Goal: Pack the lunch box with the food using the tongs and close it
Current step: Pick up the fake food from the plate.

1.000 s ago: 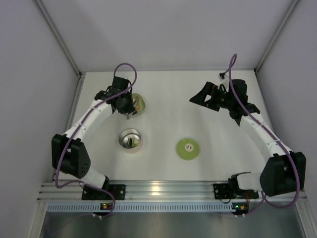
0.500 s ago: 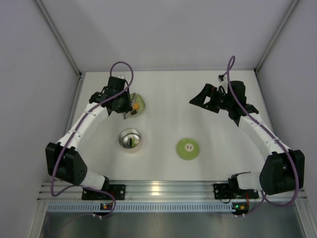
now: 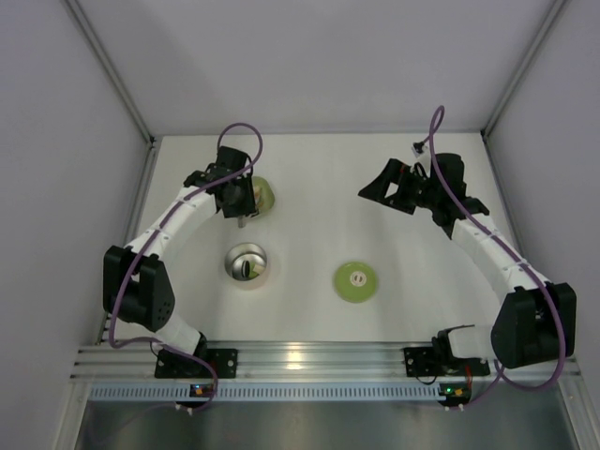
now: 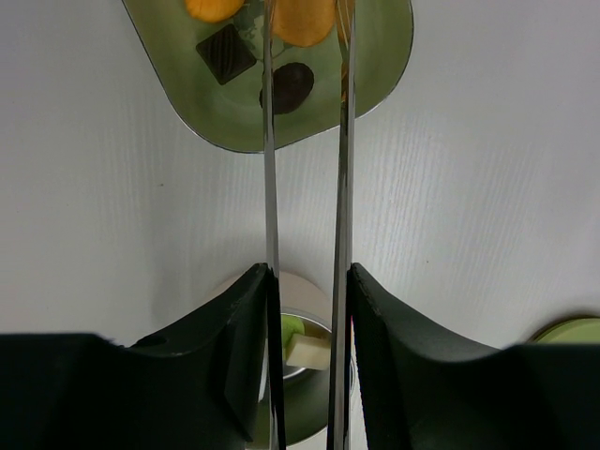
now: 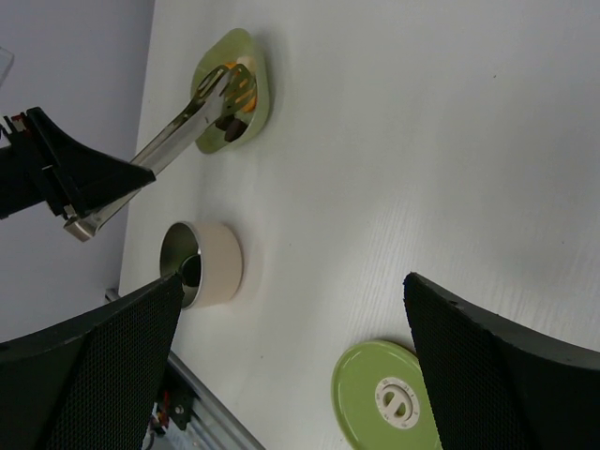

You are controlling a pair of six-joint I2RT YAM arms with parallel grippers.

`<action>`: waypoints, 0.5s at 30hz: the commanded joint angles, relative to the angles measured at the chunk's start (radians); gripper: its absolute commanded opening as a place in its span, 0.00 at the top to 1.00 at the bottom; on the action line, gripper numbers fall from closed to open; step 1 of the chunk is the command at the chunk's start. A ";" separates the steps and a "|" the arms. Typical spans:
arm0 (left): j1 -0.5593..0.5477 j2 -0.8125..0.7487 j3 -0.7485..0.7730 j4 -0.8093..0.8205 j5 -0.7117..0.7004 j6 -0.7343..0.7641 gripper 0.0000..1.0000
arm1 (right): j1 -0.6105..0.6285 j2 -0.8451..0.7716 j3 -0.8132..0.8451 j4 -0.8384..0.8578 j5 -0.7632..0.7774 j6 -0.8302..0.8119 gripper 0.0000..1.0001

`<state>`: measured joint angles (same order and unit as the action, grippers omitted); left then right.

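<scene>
My left gripper [image 4: 309,277] is shut on the tongs [image 4: 270,141], one finger against each thin arm. The arms stand a little apart and reach over the pale green dish [image 4: 234,122]. An orange piece [image 4: 302,19] of the food lies between them near the tips, which run out of view. A dark square [image 4: 226,52] and a dark oval [image 4: 289,84] lie beside it. The lunch box [image 3: 247,263] stands open nearer the arm bases with pale and green pieces [image 4: 305,352] inside. Its green lid [image 3: 356,281] lies flat to the right. My right gripper [image 5: 292,281] is open and empty.
Grey walls close in the white table [image 3: 319,216] on the left, back and right. A metal rail [image 3: 309,361] runs along the near edge. The right arm [image 3: 487,244] hangs above the table's back right, away from the dish [image 3: 261,194].
The left arm swung its elbow out and back, and its wrist shifted slightly over the dish. The right arm has not moved.
</scene>
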<state>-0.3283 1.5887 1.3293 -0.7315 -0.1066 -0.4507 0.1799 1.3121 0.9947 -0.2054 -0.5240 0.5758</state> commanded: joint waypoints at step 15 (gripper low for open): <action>0.003 0.047 0.080 0.041 -0.047 -0.009 0.56 | -0.011 0.004 -0.005 0.032 -0.005 -0.024 0.01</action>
<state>-0.3283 1.6302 1.3643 -0.7307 -0.1394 -0.4507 0.1799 1.3178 0.9863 -0.2035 -0.5243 0.5755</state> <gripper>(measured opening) 0.438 0.993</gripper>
